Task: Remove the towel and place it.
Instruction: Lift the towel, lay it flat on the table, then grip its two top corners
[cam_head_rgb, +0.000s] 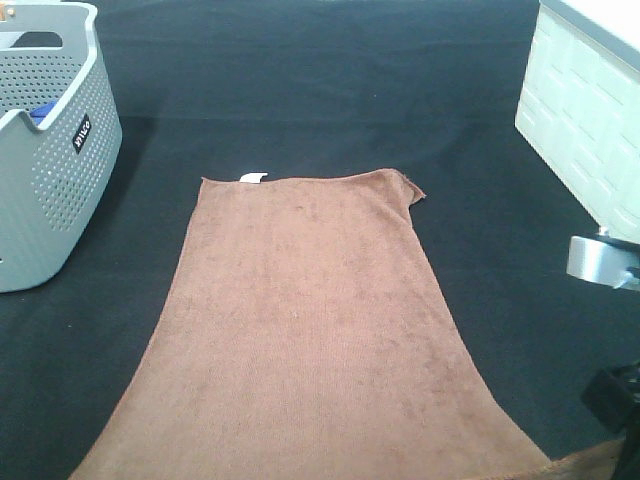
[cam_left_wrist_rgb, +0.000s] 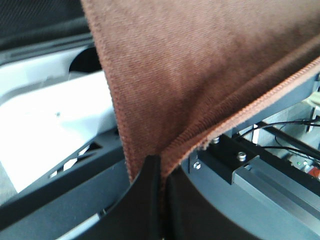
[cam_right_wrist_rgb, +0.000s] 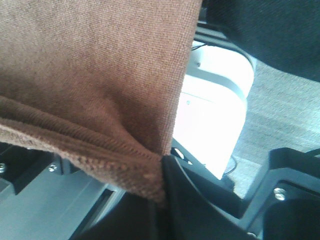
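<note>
The brown towel (cam_head_rgb: 310, 320) lies flat and lengthwise on the black tabletop (cam_head_rgb: 300, 80), in the middle of the high view. Its far short edge is straight and carries a small white tag (cam_head_rgb: 253, 178) near the left corner; the far right corner is a little bent outward. The near end of the towel runs out of the high view at the lower border, so its 2 near corners are not seen there.

In the left wrist view the left fingers (cam_left_wrist_rgb: 152, 172) are closed on 1 corner of the towel: the cloth comes out from between the 2 black fingers, and the stitched hem (cam_left_wrist_rgb: 240, 107) goes away from them on one side. In the right wrist view the right fingers (cam_right_wrist_rgb: 172, 180) are closed in the same way on the other near corner, with the cloth pinched between them.

A gray basket (cam_head_rgb: 60, 160) with many small holes stands on the tabletop at the left, well apart from the towel. Something blue (cam_head_rgb: 40, 112) shows over its rim. A white box (cam_head_rgb: 580, 110) stands at the far right. A part of the right arm (cam_head_rgb: 600, 258) is visible at the right border.
</note>
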